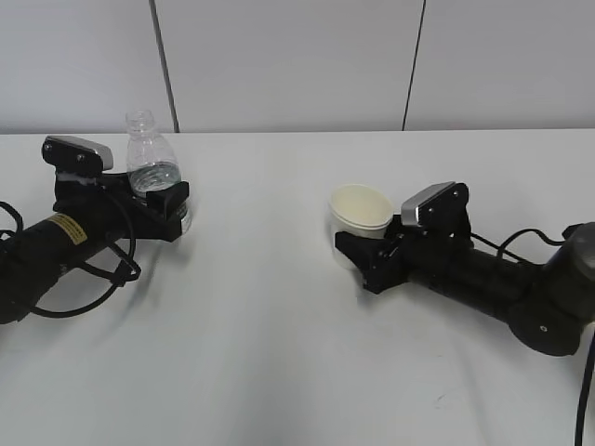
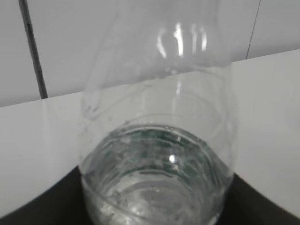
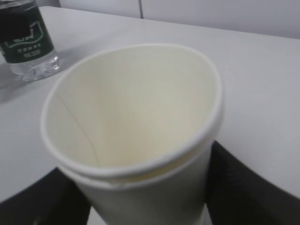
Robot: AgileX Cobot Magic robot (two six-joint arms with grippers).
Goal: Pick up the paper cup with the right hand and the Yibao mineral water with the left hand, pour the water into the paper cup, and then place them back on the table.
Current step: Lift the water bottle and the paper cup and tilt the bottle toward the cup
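The Yibao mineral water [image 1: 152, 167], a clear uncapped bottle partly filled, stands upright at the far left of the table [image 1: 279, 334]. My left gripper [image 1: 170, 206] is shut on its lower body. In the left wrist view the bottle [image 2: 157, 140] fills the frame between the dark fingers [image 2: 37, 208]. The cream paper cup [image 1: 362, 212] sits right of centre, empty inside. My right gripper [image 1: 358, 249] is shut on it, and its rim [image 3: 131, 108] is round above the black fingers [image 3: 248, 187]. The bottle's green label [image 3: 26, 37] shows in the right wrist view.
Both black arms lie low over the white tabletop, the left with a cable loop [image 1: 93, 279] beside it. A white panelled wall [image 1: 297, 56] rises behind the table's far edge. Bare tabletop lies between the two grippers.
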